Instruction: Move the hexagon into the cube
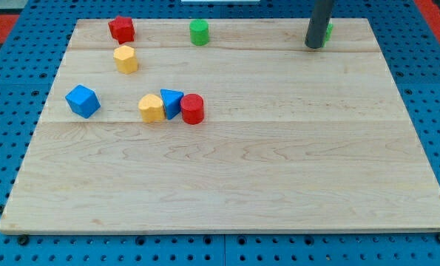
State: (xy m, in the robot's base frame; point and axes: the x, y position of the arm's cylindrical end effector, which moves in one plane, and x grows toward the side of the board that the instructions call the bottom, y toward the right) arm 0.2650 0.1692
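Observation:
A yellow hexagon block [126, 58] lies near the board's top left. A blue cube [82, 100] lies below it and a little to the left, apart from it. My tip [314, 46] rests on the board at the view's top right, far from both blocks. A green block [329, 31] shows only as a sliver behind the rod; its shape cannot be made out.
A red block [121, 29] sits at the top left corner and a green cylinder [199, 32] at top centre. A yellow block [151, 108], a blue triangle [171, 102] and a red cylinder [192, 108] sit touching in a row. The wooden board [249, 185] lies on blue pegboard.

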